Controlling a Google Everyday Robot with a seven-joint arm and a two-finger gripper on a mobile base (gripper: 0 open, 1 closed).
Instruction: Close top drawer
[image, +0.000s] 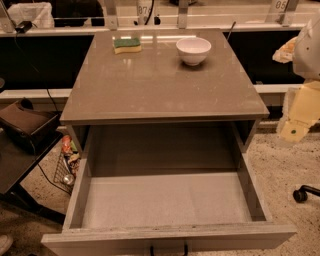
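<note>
The top drawer (167, 234) of the grey-taupe cabinet (160, 87) is pulled far out toward me. Its deep box is empty and shows a pale grey floor (165, 200). The small black wire handle (169, 248) shows at the centre of the front panel, at the bottom edge of the view. My arm comes in at the right edge. My gripper (294, 129), pale with a green dot, hangs to the right of the cabinet well above the height of the drawer opening. It is apart from the drawer and touches nothing.
A yellow-green sponge (127, 45) and a white bowl (193, 50) sit at the back of the cabinet top. A black table (20, 150) and a wire basket (67, 167) stand left of the drawer. A chair caster (300, 195) is on the floor at the right.
</note>
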